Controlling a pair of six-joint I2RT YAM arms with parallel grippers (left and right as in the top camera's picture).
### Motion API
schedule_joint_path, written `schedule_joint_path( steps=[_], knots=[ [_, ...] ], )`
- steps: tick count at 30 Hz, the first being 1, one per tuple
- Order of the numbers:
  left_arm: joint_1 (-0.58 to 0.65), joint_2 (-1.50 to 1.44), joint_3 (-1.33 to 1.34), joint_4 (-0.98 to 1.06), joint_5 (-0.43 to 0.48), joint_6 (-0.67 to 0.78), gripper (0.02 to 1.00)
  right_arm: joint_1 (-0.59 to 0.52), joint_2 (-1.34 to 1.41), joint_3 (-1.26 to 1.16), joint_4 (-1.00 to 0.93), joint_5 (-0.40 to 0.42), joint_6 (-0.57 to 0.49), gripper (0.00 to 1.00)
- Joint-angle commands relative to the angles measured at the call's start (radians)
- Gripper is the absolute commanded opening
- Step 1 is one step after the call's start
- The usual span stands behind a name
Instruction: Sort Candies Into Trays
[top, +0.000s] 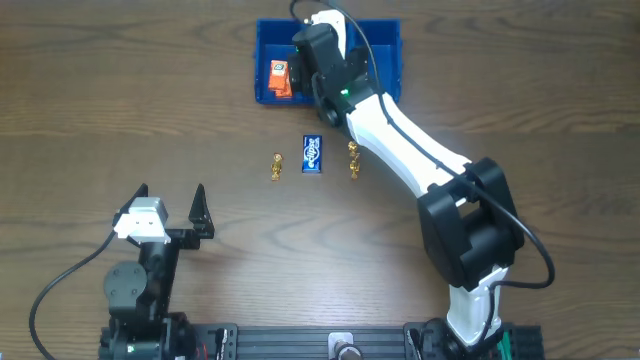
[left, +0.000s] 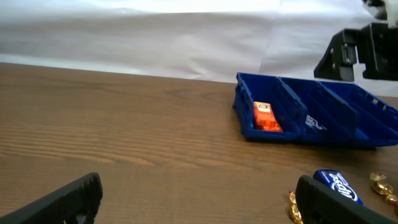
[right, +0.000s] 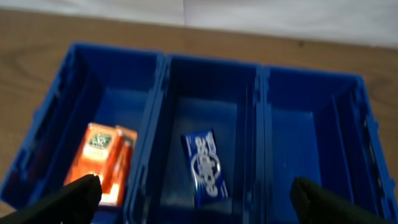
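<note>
A blue three-compartment tray (top: 385, 40) stands at the table's far side. Orange candy boxes (right: 102, 155) lie in its left compartment, and a blue wrapped bar (right: 205, 167) lies in the middle one. My right gripper (right: 193, 205) hovers open above the tray (right: 261, 93) with nothing between its fingers. On the wood in front of the tray lie another blue bar (top: 312, 153) and two gold-wrapped candies (top: 277, 166) (top: 353, 158). My left gripper (top: 172, 205) stands open near the front left, well short of them.
The right arm (top: 400, 140) stretches diagonally from the front right across to the tray, passing just right of the loose candies. In the left wrist view the tray (left: 336, 134) shows with the right arm's wrist (left: 360, 53) above it. A white wall backs the table.
</note>
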Motion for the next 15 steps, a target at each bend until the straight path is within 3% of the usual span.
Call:
schedule_joint_path(
  steps=[1,6,9,15],
  knots=[
    [0.002,-0.007,-0.019,-0.035,0.024,0.008,0.998,0.083,-0.097,0.013,-0.241,0.003,0.103,1.0],
    [0.002,-0.007,-0.019,-0.036,0.024,0.008,0.998,0.135,-0.097,0.005,-0.529,-0.087,0.322,1.0],
    [0.002,-0.007,-0.019,-0.035,0.024,0.008,0.998,0.135,-0.059,-0.016,-0.563,-0.148,0.332,1.0],
    [0.002,-0.007,-0.019,-0.036,0.024,0.008,0.998,0.135,0.011,-0.027,-0.543,-0.166,0.332,1.0]
  ],
)
